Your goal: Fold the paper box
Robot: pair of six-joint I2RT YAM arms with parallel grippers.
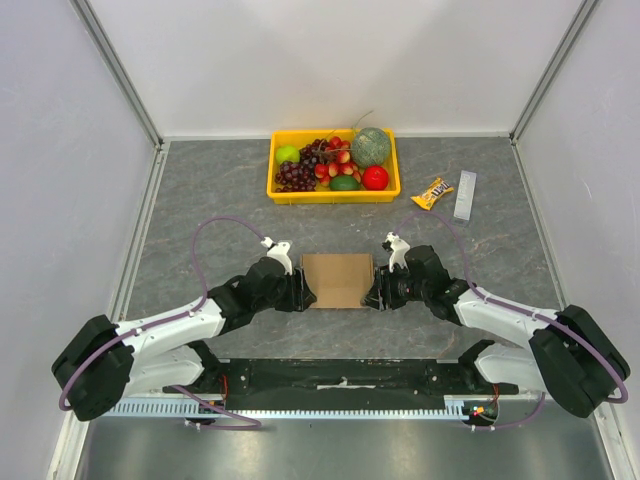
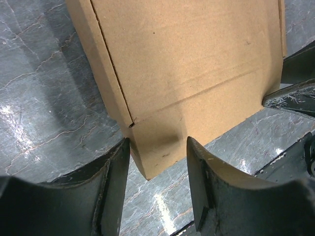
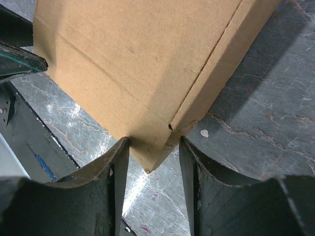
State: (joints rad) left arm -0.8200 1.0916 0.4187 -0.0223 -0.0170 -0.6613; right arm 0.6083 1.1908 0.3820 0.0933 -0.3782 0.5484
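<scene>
We find the paper box (image 1: 338, 280) lying flat on the grey marbled table (image 1: 200, 200), near the middle, between the two arms. The left gripper (image 2: 157, 145) meets it at its 8 o'clock corner and the right gripper (image 3: 152, 142) at its 4 o'clock corner. In each wrist view the fingers stand parted with a cardboard corner wedged between them, the tips at the cardboard's edges (we cannot tell whether they press firmly). A crease line crosses the top panel. At 12 o'clock from the box, well apart, sits a yellow tray (image 1: 333, 196) of fruit; a yellow packet (image 1: 432, 193) lies at about 1 o'clock.
</scene>
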